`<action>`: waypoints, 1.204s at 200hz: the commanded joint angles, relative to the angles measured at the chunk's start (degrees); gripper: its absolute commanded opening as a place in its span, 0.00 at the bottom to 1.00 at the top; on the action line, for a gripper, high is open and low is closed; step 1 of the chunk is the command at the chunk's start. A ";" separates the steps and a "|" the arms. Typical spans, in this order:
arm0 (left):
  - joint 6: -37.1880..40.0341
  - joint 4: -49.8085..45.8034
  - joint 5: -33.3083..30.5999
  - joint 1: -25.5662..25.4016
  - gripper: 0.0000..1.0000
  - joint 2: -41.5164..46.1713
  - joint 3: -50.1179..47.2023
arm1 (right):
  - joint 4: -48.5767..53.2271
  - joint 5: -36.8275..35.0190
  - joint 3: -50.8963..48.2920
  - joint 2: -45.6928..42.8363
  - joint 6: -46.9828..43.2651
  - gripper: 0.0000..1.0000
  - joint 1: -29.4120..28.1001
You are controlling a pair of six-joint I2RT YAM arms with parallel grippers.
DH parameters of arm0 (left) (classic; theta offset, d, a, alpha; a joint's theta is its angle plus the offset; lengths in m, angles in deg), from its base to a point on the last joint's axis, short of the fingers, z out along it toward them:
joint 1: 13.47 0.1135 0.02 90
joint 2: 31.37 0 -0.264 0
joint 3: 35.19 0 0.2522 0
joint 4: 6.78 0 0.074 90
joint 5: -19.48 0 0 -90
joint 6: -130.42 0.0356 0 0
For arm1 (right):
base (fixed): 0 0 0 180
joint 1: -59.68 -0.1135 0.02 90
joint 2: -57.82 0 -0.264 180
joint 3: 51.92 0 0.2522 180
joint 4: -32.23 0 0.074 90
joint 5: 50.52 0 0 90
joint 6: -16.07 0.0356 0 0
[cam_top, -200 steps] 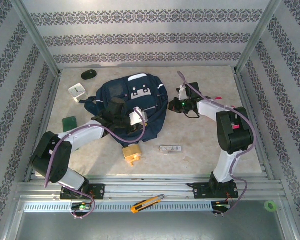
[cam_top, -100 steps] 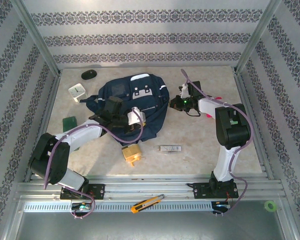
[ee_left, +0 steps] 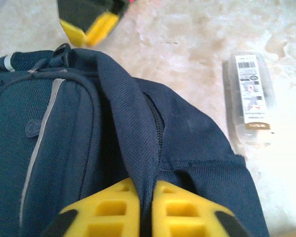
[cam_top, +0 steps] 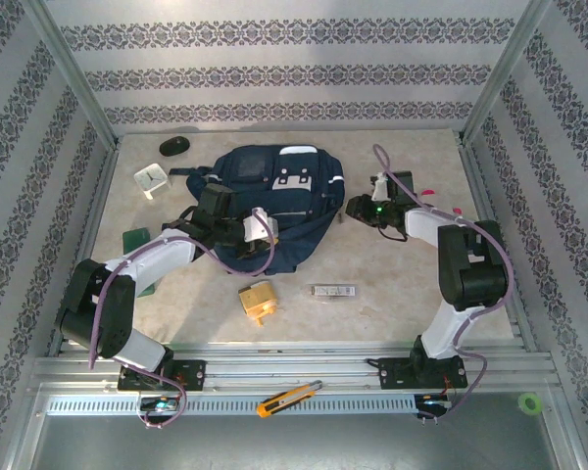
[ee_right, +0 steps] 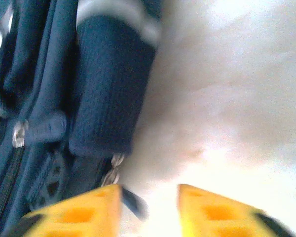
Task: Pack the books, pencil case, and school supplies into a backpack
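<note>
The navy backpack (cam_top: 284, 191) lies across the middle of the table. My left gripper (cam_top: 265, 227) is at its near edge, shut on a fold of the backpack (ee_left: 138, 143) fabric beside a zipper. My right gripper (cam_top: 358, 207) stands open at the bag's right end; a dark tab hangs by its left finger (ee_right: 84, 212), and there is bare table between the jaws. A tan-yellow block (cam_top: 259, 300) and a silver bar (cam_top: 333, 291) lie in front of the bag. A dark flat book (cam_top: 134, 240) lies at the left by my left arm. The pencil case is out of view.
A white square clock (cam_top: 150, 178) and a black mouse (cam_top: 174, 146) sit at the back left. An orange utility knife (cam_top: 288, 399) rests on the front rail, with a green tape roll (cam_top: 531, 401) at the far right. Patterned walls enclose the table.
The backpack has shifted toward the back and right and lies flatter and wider. My left gripper moved back with the fabric. My right gripper moved right and opened.
</note>
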 commanded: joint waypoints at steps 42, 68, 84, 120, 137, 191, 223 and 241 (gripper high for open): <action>-12.33 10.17 -2.40 2.74 0.74 6.22 -2.37 | 4.35 -3.65 -5.18 -17.46 -4.34 0.46 -4.01; -3.09 0.02 -7.01 2.82 0.80 2.18 2.36 | 5.07 -4.39 -6.75 -20.32 -5.62 0.46 -10.27; 1.41 -2.83 -7.94 2.81 0.82 0.05 3.86 | 4.52 -5.37 -7.42 -20.63 -4.55 0.46 -13.89; 9.24 -8.28 -9.67 2.73 0.86 -3.18 6.90 | 2.44 -7.68 -8.71 -18.66 -1.88 0.46 -18.91; 12.56 -11.13 -11.25 2.79 0.87 -4.70 8.54 | 1.13 -7.50 -9.19 -17.07 -0.77 0.46 -19.72; 18.26 -15.13 -15.44 2.38 0.87 -9.45 12.27 | -0.37 -7.82 -9.54 -14.49 0.15 0.47 -20.54; 19.21 -15.18 -16.07 2.01 0.87 -12.02 13.48 | -1.52 -7.77 -10.11 -14.68 0.82 0.47 -20.62; 19.42 -14.70 -16.95 1.60 0.78 -12.98 13.73 | -1.74 -8.09 -10.38 -15.34 0.74 0.47 -20.55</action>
